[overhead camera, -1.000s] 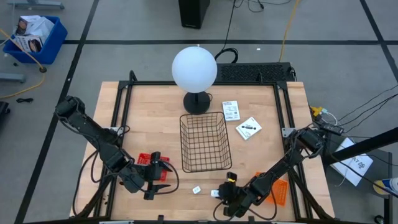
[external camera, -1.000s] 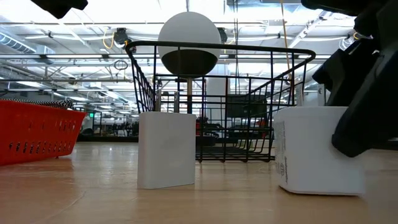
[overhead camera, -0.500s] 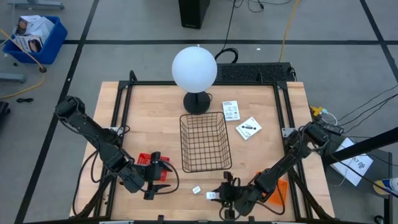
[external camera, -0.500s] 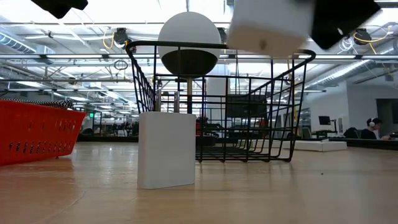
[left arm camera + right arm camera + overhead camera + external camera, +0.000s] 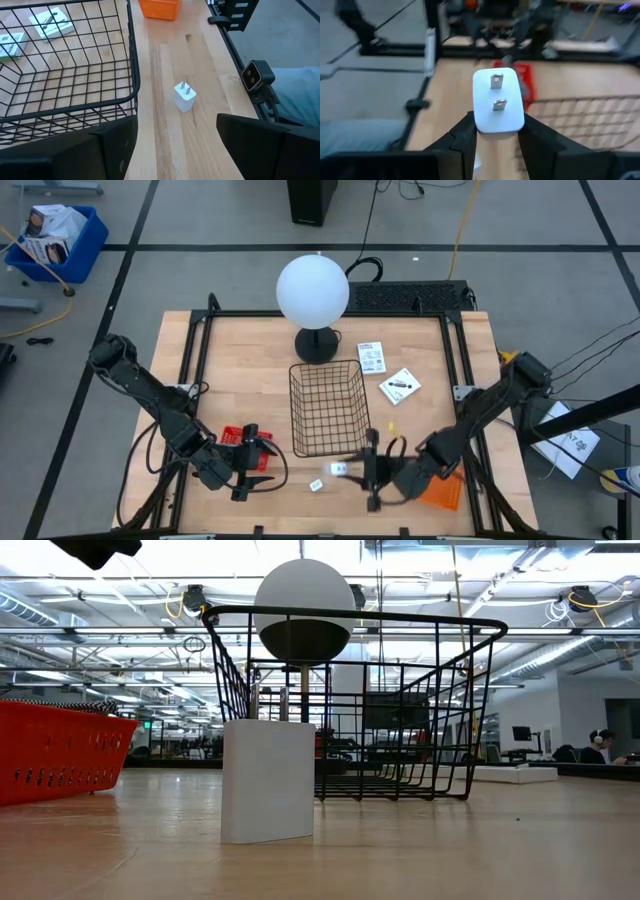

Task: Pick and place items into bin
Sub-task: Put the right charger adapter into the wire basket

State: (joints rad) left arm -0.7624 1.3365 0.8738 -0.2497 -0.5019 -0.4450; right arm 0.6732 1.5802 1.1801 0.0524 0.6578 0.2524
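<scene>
My right gripper (image 5: pixel 347 470) is shut on a small white block with two metal prongs (image 5: pixel 497 102), above the table just near of the black wire bin (image 5: pixel 328 408). A second white block (image 5: pixel 316 485) stands on its flat face on the wood, and it also shows in the left wrist view (image 5: pixel 185 96). Two flat white packets (image 5: pixel 371 357) (image 5: pixel 400 386) lie to the right of the bin. My left gripper (image 5: pixel 262 463) is open and empty beside a red tray (image 5: pixel 238 440). The slim grey and teal pieces do not show. My right gripper pinches the white block by its two opposite sides (image 5: pixel 479 125) between its two fingers (image 5: pixel 462 137). The pronged face points back toward the wrist. The fingers lie about level and point toward the table's left. The block is lifted clear of the table.
A white globe lamp (image 5: pixel 313 292) stands behind the bin. An orange tray (image 5: pixel 442 488) lies at the near right and the red tray at the near left. A black frame (image 5: pixel 200 340) runs round the table.
My right gripper has risen from the table's near edge with the white block and gone toward the far edge, up to the bin's near side. The block has been lifted clear of the wood. The other block and my left arm have kept still.
</scene>
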